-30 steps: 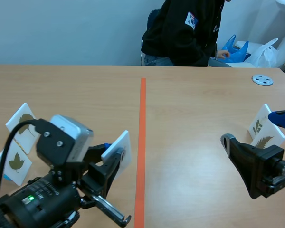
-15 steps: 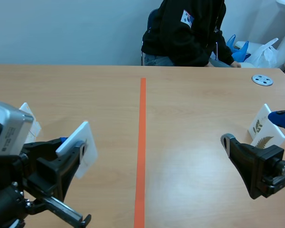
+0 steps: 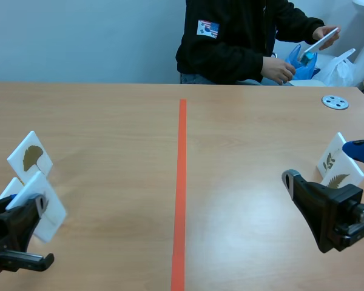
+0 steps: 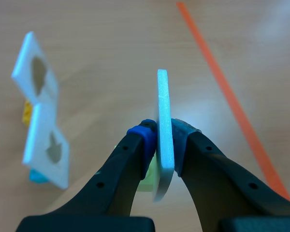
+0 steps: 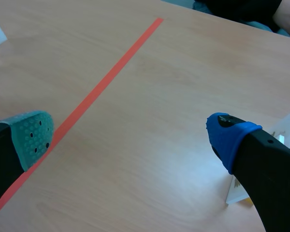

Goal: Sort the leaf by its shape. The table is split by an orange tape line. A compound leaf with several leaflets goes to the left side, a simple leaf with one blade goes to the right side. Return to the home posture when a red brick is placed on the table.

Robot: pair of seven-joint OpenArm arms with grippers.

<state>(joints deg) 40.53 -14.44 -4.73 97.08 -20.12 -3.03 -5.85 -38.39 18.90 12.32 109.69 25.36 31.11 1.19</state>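
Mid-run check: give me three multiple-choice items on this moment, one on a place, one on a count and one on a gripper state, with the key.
1. On which side of the orange tape line is the white foam card in the left gripper?
A. left
B. right
C. directly over it

2. How many white leaf cards stand on the table to the right of that line?
A. none
B. two
C. four

3. The right gripper is:
A. open and empty
B. shut on a card
C. shut on nothing

Key:
1 A: the scene view shows the held card low at the table's left, well away from the line.
2 B: a second card stands in front of the first, and there are no others on that side.
3 A: its pads sit wide apart, with bare table between them.
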